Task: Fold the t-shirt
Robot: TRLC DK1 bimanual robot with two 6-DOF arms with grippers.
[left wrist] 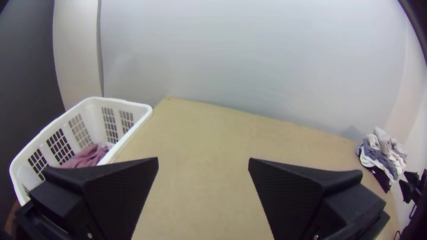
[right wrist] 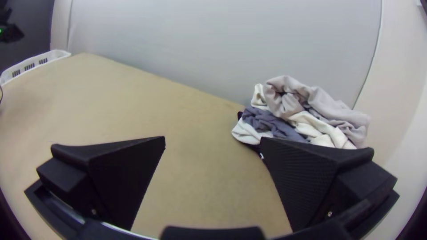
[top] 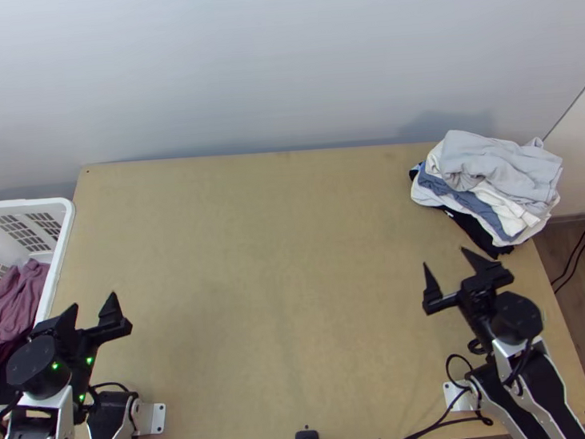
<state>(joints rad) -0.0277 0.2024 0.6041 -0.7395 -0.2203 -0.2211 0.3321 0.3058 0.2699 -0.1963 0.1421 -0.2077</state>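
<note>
Your two arms and the laundry around the light wooden table (top: 258,302). Left gripper (top: 94,302): above the table's left side, close to the inner side of the white basket (top: 70,223); its two broad black fingers stand wide apart, with table surface visible between them in the left wrist view. Right gripper (top: 446,258): above the right side of the table, on the near side of the pile of garments (top: 499,185); its fingers likewise stand wide apart, as you can confirm in the right wrist view. The pile lies bunched over the far right corner — light grey cloth (top: 489,160) uppermost, then cream-white cloth (top: 510,212) and slate-blue cloth (top: 476,204), with black cloth (top: 485,240) emerging at the bottom. The basket, with slotted walls, stands beside the table's left edge and holds crumpled mauve cloth (top: 14,307). You cannot tell which of these pieces is the t-shirt: the garments lie in the pile and in the basket, and their folds hide their outlines. Black cables (top: 435,426) run along the table's near edge — between the two arm bases — and a pale wall (top: 282,68) rises behind the far edge.
</note>
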